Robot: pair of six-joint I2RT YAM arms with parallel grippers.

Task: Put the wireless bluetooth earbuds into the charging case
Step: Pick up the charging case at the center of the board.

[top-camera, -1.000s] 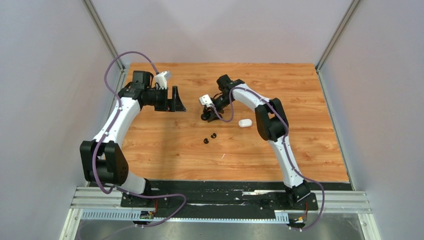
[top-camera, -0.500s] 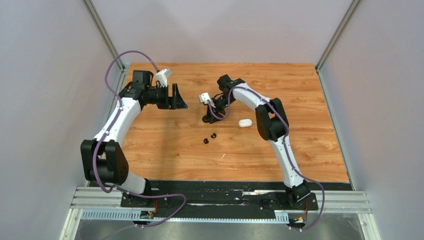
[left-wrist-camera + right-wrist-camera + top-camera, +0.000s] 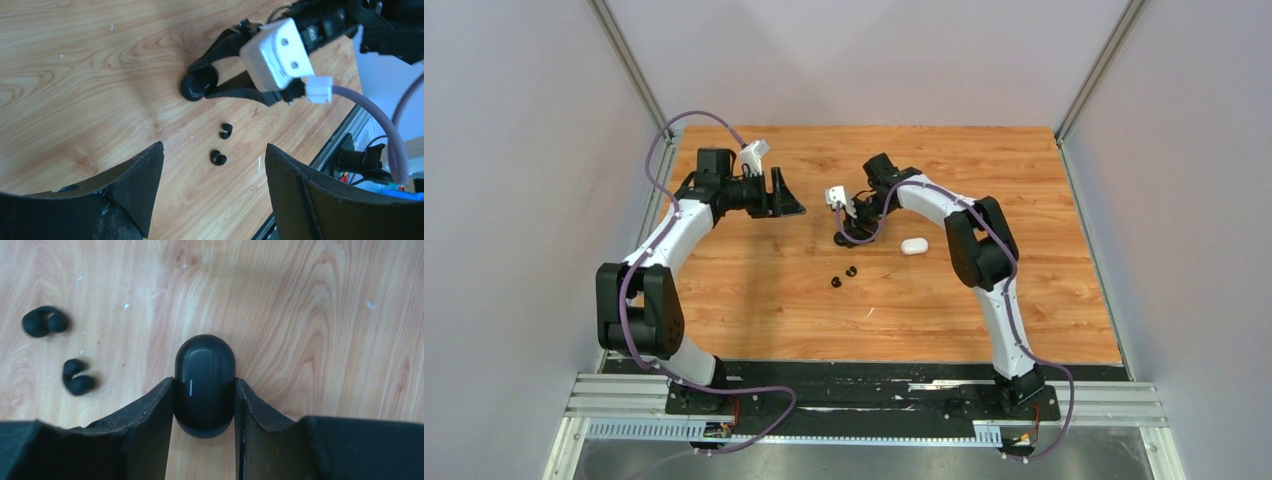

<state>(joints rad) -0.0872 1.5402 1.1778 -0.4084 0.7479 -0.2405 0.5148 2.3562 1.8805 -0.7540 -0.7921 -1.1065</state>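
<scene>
A closed black pill-shaped charging case (image 3: 205, 385) is on the wood table, clamped between the fingers of my right gripper (image 3: 204, 382); it also shows in the top view (image 3: 845, 238) and the left wrist view (image 3: 197, 86). Two black earbuds (image 3: 835, 283) (image 3: 851, 271) lie loose just in front of it; they also show in the right wrist view (image 3: 45, 321) (image 3: 77, 377) and the left wrist view (image 3: 226, 131) (image 3: 218, 158). My left gripper (image 3: 790, 200) is open and empty, held above the table left of the case. No white earbuds are in view.
A closed white charging case (image 3: 914, 245) lies right of the black one. The table (image 3: 1024, 300) has a metal rail along its near edge and grey walls around it. My right arm's cable (image 3: 370, 115) loops near the black case.
My left arm has reached a little further right toward the middle. My right gripper has shifted slightly right and nearer with the black case held in it. The earbuds have not moved.
</scene>
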